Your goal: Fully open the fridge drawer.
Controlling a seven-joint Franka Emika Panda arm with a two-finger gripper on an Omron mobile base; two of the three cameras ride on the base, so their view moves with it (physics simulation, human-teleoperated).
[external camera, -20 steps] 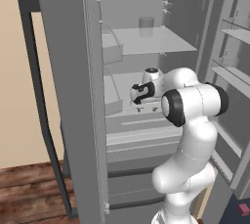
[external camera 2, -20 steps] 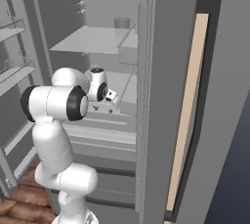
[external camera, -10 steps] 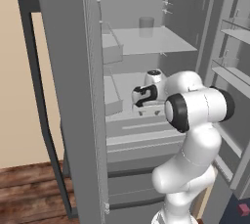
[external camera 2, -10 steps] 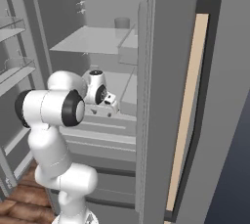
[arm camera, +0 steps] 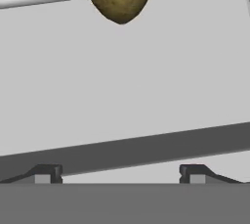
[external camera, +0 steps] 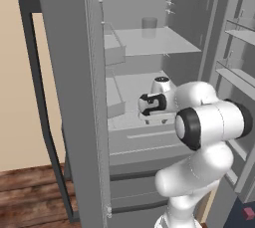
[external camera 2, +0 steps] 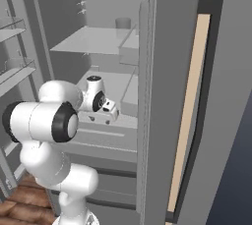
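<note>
Jaws (arm camera: 120,171) stood spread in the hand view, the two dark tips wide apart just short of the dark inner side of the drawer's front wall, with a brownish lump (arm camera: 120,4) beyond. From the left base, the gripper (external camera: 149,107) hung just above the drawer (external camera: 144,142), low inside the fridge (external camera: 69,72). From the right base it looked likewise placed (external camera 2: 104,108), so I judged the tips should stay at the front wall and keep pulling straight out.

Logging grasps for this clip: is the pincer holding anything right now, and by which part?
Nothing is held. The pincer stands open, its tips wide apart above the fridge drawer, at its front wall.
</note>
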